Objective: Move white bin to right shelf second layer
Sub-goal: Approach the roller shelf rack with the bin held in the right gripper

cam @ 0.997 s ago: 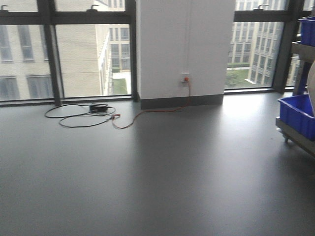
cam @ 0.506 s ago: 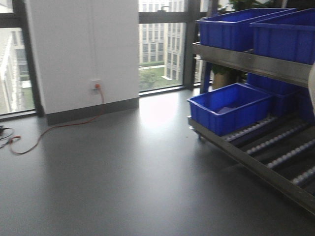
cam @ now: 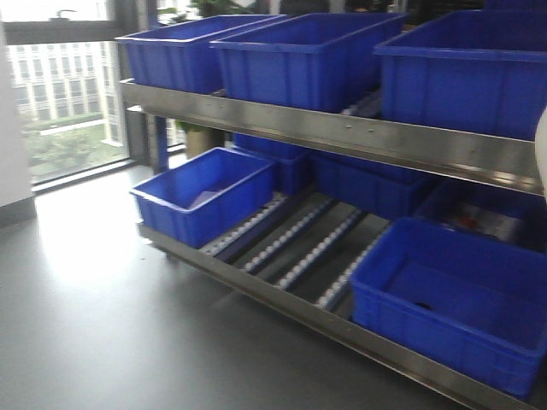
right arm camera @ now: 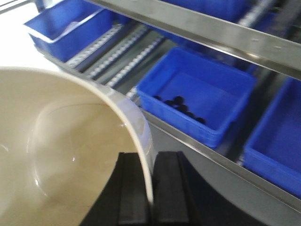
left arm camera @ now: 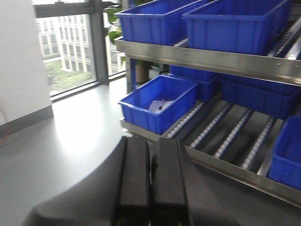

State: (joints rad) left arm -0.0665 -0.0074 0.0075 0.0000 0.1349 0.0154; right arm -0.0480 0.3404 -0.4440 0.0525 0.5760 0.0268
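Note:
My right gripper (right arm camera: 151, 188) is shut on the rim of the white bin (right arm camera: 61, 141), a cream-white smooth tub that fills the lower left of the right wrist view. A sliver of the bin shows at the right edge of the front view (cam: 542, 145). The shelf level with white roller lanes (cam: 303, 248) lies ahead, under the upper steel level. It also shows in the left wrist view (left arm camera: 230, 134) and the right wrist view (right arm camera: 117, 61). My left gripper (left arm camera: 150, 179) is shut and empty, held above the floor in front of the rack.
Blue crates stand on the roller level at left (cam: 201, 201) and right (cam: 453, 307), with more behind. Three large blue crates (cam: 299, 55) sit on the upper level behind its steel rail (cam: 342, 132). One lower crate (right arm camera: 197, 103) holds small black items. Grey floor (cam: 77, 325) lies left.
The view has swung right, from bare floor, wall and cables to the rack, which now fills the middle and right of the frame. The bin's sliver stays at the right edge.

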